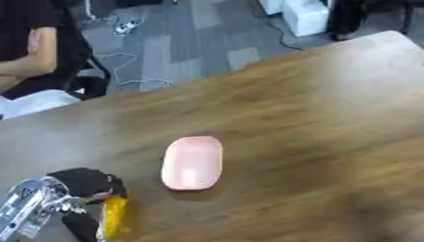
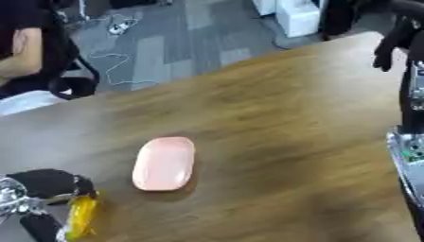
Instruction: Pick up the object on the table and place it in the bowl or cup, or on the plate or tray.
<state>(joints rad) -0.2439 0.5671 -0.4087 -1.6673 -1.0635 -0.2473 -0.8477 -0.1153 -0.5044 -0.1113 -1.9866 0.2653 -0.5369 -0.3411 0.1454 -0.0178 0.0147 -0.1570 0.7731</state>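
Left hand [image 1: 79, 189] sits lower left of the frame, fingers curled round a yellow object [image 1: 113, 217], beside the pink tray [image 1: 192, 163] on the bench [image 1: 314, 118]. Right hand [image 2: 389, 45] hangs upper right, can't tell its fingers.

tray [image 1: 192, 163] mid table [image 1: 331, 118] | left hand [image 1: 79, 189] w/ object [image 1: 113, 216] near-left of tray

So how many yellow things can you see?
1. A small yellow oblong object sits near the table's lower left edge, held in the curled fingers of the robot's left hand, left of the pink oval tray.
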